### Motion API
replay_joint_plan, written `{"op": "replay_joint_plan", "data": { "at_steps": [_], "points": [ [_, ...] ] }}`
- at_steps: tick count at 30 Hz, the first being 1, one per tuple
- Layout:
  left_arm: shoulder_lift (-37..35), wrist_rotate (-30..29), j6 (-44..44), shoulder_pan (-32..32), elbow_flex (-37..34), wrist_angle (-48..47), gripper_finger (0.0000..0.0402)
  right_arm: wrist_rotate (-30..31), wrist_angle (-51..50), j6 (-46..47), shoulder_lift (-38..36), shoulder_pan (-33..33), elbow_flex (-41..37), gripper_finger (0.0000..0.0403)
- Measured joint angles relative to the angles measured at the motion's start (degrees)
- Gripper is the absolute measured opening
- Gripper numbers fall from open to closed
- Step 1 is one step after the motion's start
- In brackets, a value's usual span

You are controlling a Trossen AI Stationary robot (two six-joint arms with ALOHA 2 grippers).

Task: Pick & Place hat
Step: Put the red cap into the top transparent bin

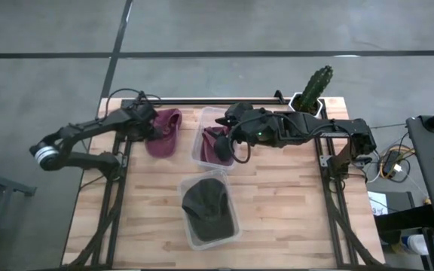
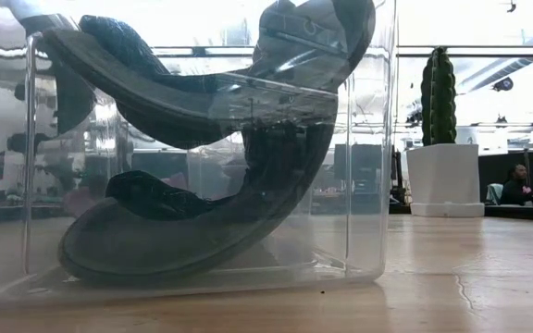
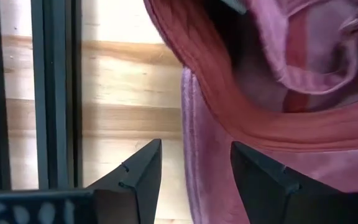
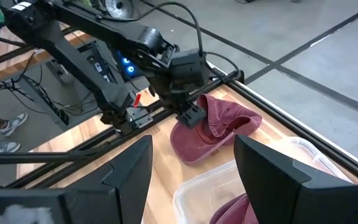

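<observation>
A maroon hat lies crumpled on the wooden table near its far-left corner. My left gripper is open at that hat's left edge. A second maroon hat sits in a clear bin at the table's far middle. My right gripper hangs open over this bin, touching nothing. A dark olive hat lies in another clear bin near the table's near edge. My left gripper's open fingers stand on either side of the maroon hat's left edge, coming from the table's left and slanting down. Whether a finger touches the cloth, I cannot tell. The hat lies on the table.
A cactus in a white pot stands at the table's far-right corner. A black rail runs along the far edge. Bare wood lies to the right of the bins. People sit in the room beyond.
</observation>
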Motion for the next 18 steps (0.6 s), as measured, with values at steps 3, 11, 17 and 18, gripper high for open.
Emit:
{"op": "replay_joint_plan", "data": {
  "at_steps": [3, 11, 17, 18],
  "points": [
    [2.39, -0.01, 0.55, 0.03, 0.00, 0.05, 0.0183, 0.00, 0.03, -0.05, 0.00, 0.00, 0.00, 0.0219],
    [5.41, 1.51, 2.47, 0.03, 0.02, -0.45, 0.0095, 0.24, 0.06, -0.19, 0.00, -0.33, 0.00, 0.0219],
    [2.77, 2.01, 4.24, 0.44, 0.20, 0.88, 0.0013, 0.32, 0.14, -0.19, 0.01, -0.67, 0.00, 0.0219],
    [1.89, 2.18, 4.79, 0.44, 0.28, 0.78, 0.0010, 0.35, 0.14, -0.19, 0.02, -0.78, 0.00, 0.0219]
  ]
}}
